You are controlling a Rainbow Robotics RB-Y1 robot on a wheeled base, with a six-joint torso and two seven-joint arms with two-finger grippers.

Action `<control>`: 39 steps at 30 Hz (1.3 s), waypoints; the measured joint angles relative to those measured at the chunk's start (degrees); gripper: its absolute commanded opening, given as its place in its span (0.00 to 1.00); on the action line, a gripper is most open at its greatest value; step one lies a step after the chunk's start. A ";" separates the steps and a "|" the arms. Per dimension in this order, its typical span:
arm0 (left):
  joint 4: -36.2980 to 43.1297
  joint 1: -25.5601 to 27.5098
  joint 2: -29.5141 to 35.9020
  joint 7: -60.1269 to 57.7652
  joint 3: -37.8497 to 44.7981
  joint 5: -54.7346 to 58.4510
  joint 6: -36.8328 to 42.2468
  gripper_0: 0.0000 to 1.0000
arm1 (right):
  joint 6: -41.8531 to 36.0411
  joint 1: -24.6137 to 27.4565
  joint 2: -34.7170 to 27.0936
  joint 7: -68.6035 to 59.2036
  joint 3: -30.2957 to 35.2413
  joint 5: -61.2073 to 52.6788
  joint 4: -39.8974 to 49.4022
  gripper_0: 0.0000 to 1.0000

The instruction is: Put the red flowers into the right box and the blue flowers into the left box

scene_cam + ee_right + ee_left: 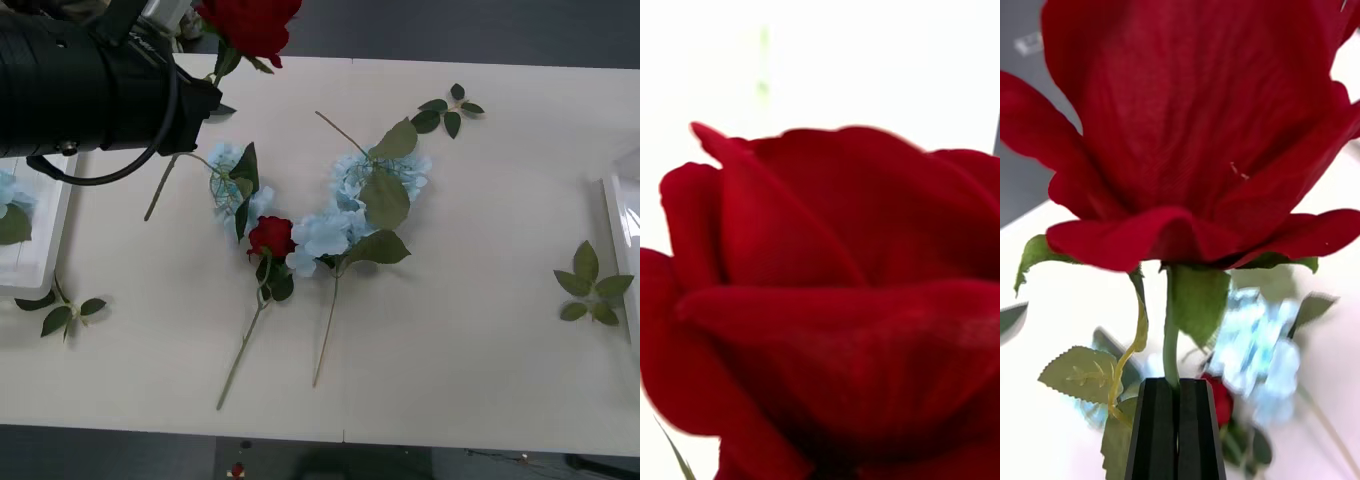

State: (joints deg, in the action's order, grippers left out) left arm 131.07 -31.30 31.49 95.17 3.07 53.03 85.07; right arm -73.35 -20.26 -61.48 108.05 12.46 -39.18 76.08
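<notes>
red rose (1195,127) is pinched by its stem just under the bloom, likely so the head clears the table for carrying to the right box (622,215). left gripper (1178,390), fingers closed on the stem, is raised over the table's far left; right gripper's fingers can't be told.

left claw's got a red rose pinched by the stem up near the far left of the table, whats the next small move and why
Probably carry the rose across toward the right box. The left claw is shut on its stem just below the bloom, lifted clear of the table, and red flowers belong in that box at the table's right edge.
</notes>
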 measured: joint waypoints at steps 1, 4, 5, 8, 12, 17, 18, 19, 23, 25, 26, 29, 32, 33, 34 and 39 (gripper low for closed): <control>0.13 0.05 -0.88 0.02 -0.03 0.00 -1.05 0.00 | 1.84 -2.03 -0.08 1.32 -1.09 0.06 -3.53 0.00; 0.17 0.37 -4.00 0.10 -0.89 -0.01 -4.02 0.00 | 6.99 -6.83 0.02 1.79 -3.85 0.63 -11.61 0.00; 0.17 0.60 -5.06 0.13 -1.70 -0.07 -5.20 0.00 | 8.49 -7.99 0.05 1.79 -4.86 0.62 -13.62 0.00; 0.17 2.12 -7.84 0.17 -4.79 -0.51 -10.14 0.00 | 14.07 -10.30 0.06 1.76 -8.45 0.54 -17.87 0.00; 0.17 4.23 -10.64 0.36 -7.84 0.08 -16.33 0.00 | 18.47 -11.06 0.06 1.71 -13.03 0.42 -19.78 0.31; 0.61 4.38 -13.24 0.37 -7.96 1.08 -17.99 0.00 | 18.53 -11.04 0.09 1.67 -13.74 0.39 -19.97 0.80; 0.99 4.38 -13.39 0.37 -7.86 1.36 -17.99 0.00 | 18.53 -11.04 0.09 1.67 -13.43 0.08 -20.04 0.84; 1.55 4.38 -13.40 0.37 -7.82 1.65 -18.06 0.00 | 18.53 -11.04 0.09 1.67 -13.04 -0.76 -20.15 0.86; 3.15 4.38 -13.40 0.38 -8.20 2.83 -19.31 0.00 | 18.44 -11.03 0.09 1.69 -12.19 -4.59 -20.34 0.91; 3.26 4.38 -13.40 0.42 -9.74 2.70 -19.65 0.00 | 17.07 -11.03 0.09 1.85 -12.23 -7.13 -20.30 0.92; 3.26 4.38 -13.39 0.47 -10.97 2.20 -19.82 0.00 | 15.95 -11.03 0.09 2.10 -12.23 -8.94 -20.21 0.93; 3.26 4.67 -13.37 1.96 -15.72 -1.13 -22.37 0.00 | 14.75 -10.00 0.09 5.55 -12.17 -14.37 -17.86 0.94; 3.27 6.06 -13.36 5.17 -19.87 -3.49 -24.59 0.00 | 14.81 -5.43 0.09 12.67 -10.62 -18.85 -9.65 0.94; 3.27 6.65 -13.36 5.57 -21.00 -4.27 -24.82 0.00 | 14.81 -2.90 0.09 13.94 -9.37 -20.48 -5.56 0.94; 3.27 7.21 -13.36 5.57 -21.95 -5.02 -24.99 0.00 | 14.81 -0.05 0.10 14.19 -7.85 -22.05 -1.21 0.94; 3.27 9.75 -13.23 6.13 -24.35 -6.16 -27.29 0.00 | 14.86 12.77 0.38 14.12 -0.68 -29.32 15.69 0.94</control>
State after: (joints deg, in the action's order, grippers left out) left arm 134.33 -21.55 18.26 101.30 -21.28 46.87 57.77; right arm -58.49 -7.49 -61.11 122.18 11.78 -68.50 91.77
